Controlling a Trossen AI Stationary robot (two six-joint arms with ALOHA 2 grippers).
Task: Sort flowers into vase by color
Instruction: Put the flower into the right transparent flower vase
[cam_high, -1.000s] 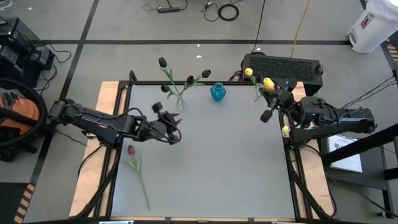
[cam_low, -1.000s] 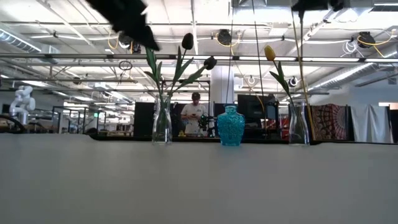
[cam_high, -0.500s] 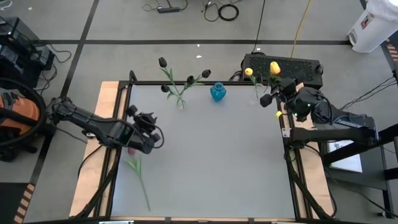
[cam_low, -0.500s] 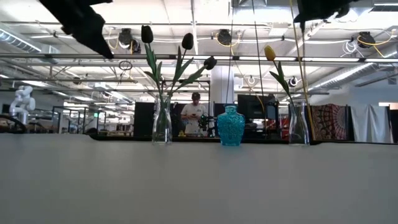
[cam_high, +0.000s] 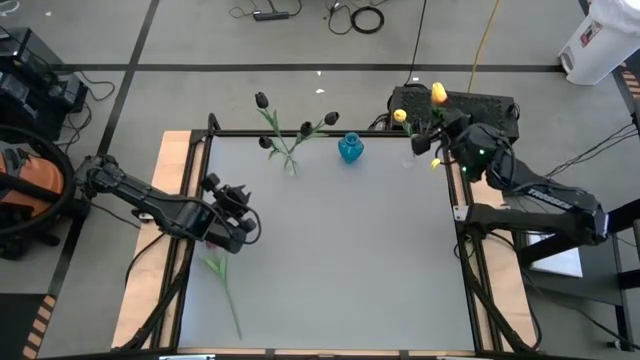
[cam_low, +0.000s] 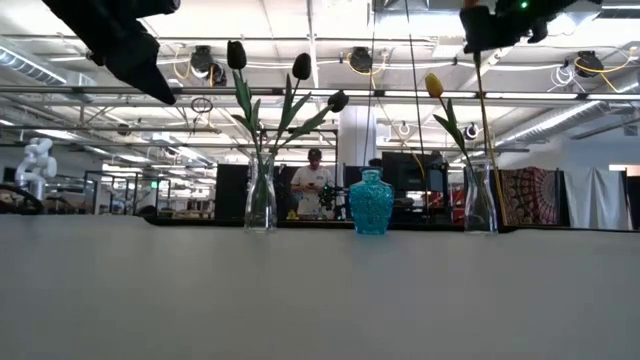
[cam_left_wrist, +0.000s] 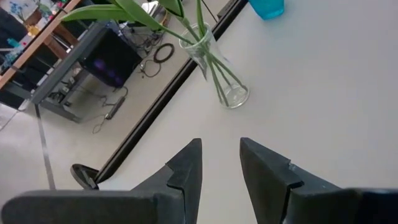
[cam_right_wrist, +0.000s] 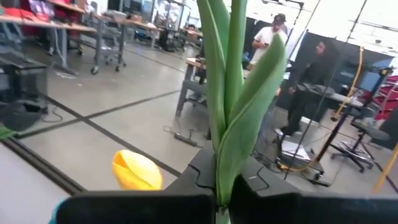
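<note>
Right hand (cam_high: 437, 152) clamps a yellow tulip's stem (cam_right_wrist: 233, 74); left hand (cam_left_wrist: 221, 165) parted, empty.

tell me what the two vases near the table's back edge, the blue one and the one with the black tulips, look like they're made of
The blue vase looks like tinted glass or clear plastic: translucent turquoise, with a bumpy moulded surface that catches light. The vase holding the black tulips looks like clear, smooth glass: the green stems and the room behind show straight through it, and its thick base glints in the left wrist view. Plastic cannot be ruled out for either.

Grey table (cam_high: 340, 260); three vases (cam_high: 350, 149); one loose tulip (cam_high: 222, 280)
</note>
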